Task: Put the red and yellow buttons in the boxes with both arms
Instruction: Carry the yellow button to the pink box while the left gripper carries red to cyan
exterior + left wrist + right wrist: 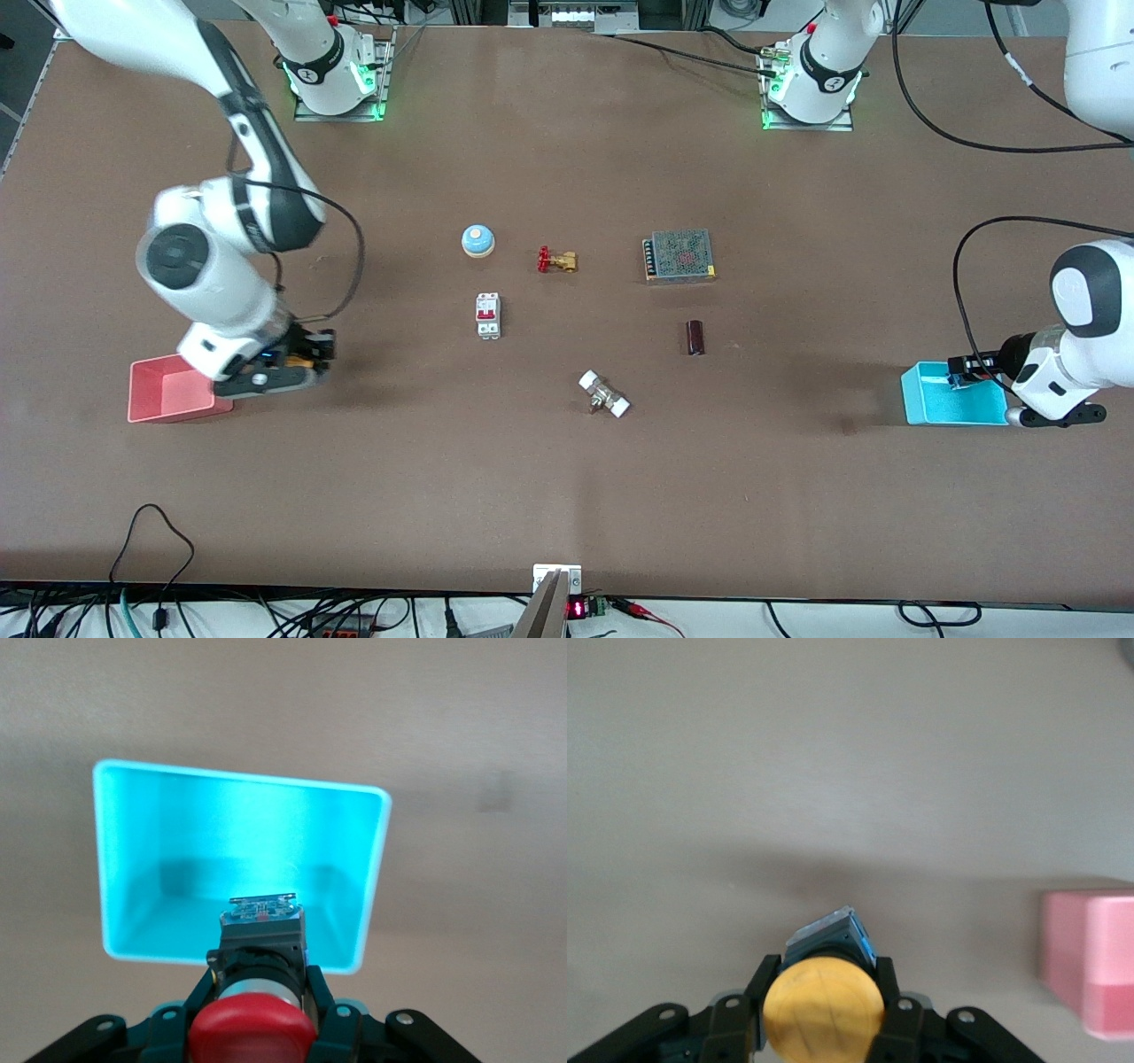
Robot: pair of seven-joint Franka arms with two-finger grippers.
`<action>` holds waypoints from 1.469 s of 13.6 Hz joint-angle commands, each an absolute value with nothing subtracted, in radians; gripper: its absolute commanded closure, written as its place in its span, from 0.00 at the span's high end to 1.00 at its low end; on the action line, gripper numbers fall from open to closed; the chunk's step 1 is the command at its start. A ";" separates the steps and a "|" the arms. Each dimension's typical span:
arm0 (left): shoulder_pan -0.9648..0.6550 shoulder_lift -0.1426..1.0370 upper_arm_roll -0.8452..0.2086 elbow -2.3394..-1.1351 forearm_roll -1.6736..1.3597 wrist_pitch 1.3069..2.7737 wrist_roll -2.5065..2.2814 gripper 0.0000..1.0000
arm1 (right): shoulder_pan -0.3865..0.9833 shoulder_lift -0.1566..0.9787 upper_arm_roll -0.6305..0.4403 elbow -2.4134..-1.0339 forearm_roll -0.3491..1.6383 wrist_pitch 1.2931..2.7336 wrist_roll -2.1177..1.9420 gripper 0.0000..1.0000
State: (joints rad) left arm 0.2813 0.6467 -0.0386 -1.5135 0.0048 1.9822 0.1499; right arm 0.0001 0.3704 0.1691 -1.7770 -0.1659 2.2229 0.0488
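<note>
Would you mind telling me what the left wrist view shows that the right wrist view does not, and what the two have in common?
Only the left wrist view shows the left gripper shut on the red button, held over the open cyan box, whose whole rim is in sight.

Only the right wrist view shows the right gripper shut on the yellow button above bare table, with just a corner of the pink box at the edge.

Both show a button clamped cap toward the camera, not yet in a box.

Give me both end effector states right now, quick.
Left end effector: closed on the red button, over the cyan box.
Right end effector: closed on the yellow button, beside the pink box.
</note>
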 commanded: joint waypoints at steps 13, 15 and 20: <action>0.288 0.798 -0.044 -1.425 0.018 2.060 0.213 0.34 | -0.317 0.471 0.147 -1.729 -0.104 2.347 -0.448 0.24; 0.288 0.799 -0.044 -1.430 0.020 2.080 0.213 0.55 | -0.334 0.501 0.140 -1.730 -0.106 2.411 -0.454 0.24; 0.290 0.767 -0.048 -1.437 0.020 2.115 0.212 1.00 | -0.351 0.541 0.137 -1.735 -0.097 2.440 -0.445 0.25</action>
State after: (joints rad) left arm 0.2897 0.7847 -0.0438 -1.4466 0.0048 2.1215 0.2013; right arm -0.3396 0.5272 0.1318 -1.7470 -0.1144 2.4245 -0.4373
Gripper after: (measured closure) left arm 0.141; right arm 0.524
